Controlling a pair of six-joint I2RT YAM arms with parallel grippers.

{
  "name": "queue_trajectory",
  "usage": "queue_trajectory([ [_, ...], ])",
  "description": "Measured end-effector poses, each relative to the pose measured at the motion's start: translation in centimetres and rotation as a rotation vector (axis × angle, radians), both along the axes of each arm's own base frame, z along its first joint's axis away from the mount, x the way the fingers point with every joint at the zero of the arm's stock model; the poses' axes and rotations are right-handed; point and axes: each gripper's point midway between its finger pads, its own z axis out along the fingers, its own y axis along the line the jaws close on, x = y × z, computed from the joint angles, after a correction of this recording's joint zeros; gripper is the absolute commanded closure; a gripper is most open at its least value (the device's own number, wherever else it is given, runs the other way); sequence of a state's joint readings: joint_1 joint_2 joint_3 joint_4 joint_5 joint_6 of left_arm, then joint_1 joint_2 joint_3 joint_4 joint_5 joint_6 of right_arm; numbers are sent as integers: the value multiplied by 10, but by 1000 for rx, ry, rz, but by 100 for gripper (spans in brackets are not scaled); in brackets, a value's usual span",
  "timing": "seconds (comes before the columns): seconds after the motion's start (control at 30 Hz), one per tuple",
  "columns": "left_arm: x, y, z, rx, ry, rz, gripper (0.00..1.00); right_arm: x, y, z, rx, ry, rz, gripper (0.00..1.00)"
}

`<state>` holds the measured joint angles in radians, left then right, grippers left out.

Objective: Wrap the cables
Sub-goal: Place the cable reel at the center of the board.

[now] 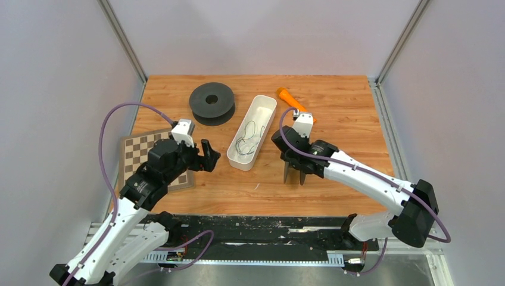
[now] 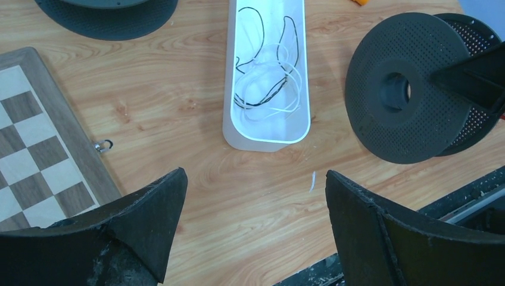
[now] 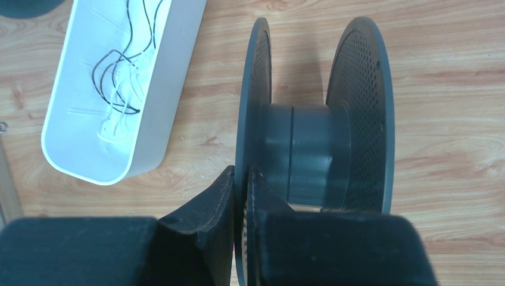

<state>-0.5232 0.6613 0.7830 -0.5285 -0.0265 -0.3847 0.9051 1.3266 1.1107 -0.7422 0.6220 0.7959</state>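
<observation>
Okay, the cables (image 2: 265, 95): a few thread-thin limp wires, one dark and one whitish, lie in a loose tangle inside the white oblong plastic tray (image 2: 268, 145), mid-bench between the two arms, with nothing touching them. The left pincer (image 2: 255, 176) hovers over the light wooden bench (image 1: 339, 119) just short of the tray's near end, fingers spread wide, nothing between them. The right pincer (image 3: 241, 173) is pressed together on the thin edge of one flange of the black perforated plastic spool (image 3: 309, 155), which is upright just right of the tray, axis level, hub bare; can't tell if it rests on the bench. A second black round spool (image 1: 211, 102) lies flat at the far left, apart from the tray. Handling judgement: the wires look near weightless and fully floppy, with no stiffness to keep a shape. They'll likely snag on each other and come up as a clump, and they're thin enough to slip through a broad pad grip. Best bet is to pinch one free end, or a loop that stands off the tray floor, with fingertips only. Come in from above along the tray's length, since the walls block a sideways approach. Risk: the light tray gets dragged along with the tangle. The spool looks stiff and light, and a flange-edge grip may let it pivot.
</observation>
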Motion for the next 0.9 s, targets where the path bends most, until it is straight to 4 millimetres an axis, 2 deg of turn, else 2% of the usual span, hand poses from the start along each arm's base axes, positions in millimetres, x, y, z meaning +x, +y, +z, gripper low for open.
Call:
queue_trajectory([
  [0.17, 1, -6, -8, 7, 37, -21, 10, 5, 3, 11, 8, -27, 3, 97],
  [0.33, 9, -18, -16, 50, 78, -83, 19, 7, 5, 13, -28, -46, 64, 99],
  [0.5, 23, -35, -21, 83, 116, -151, 25, 3, 3, 16, -24, -61, 99, 89],
  [0.6, 34, -46, -24, 101, 123, -194, 27, 2, 1, 27, 0, -88, 105, 85],
  [0.77, 59, -63, -27, 106, 142, -204, 32, 2, 2, 48, 45, -146, 120, 82],
  [0.9, 78, -79, -38, 71, 198, -191, 35, 2, 2, 52, 49, -157, 134, 80],
])
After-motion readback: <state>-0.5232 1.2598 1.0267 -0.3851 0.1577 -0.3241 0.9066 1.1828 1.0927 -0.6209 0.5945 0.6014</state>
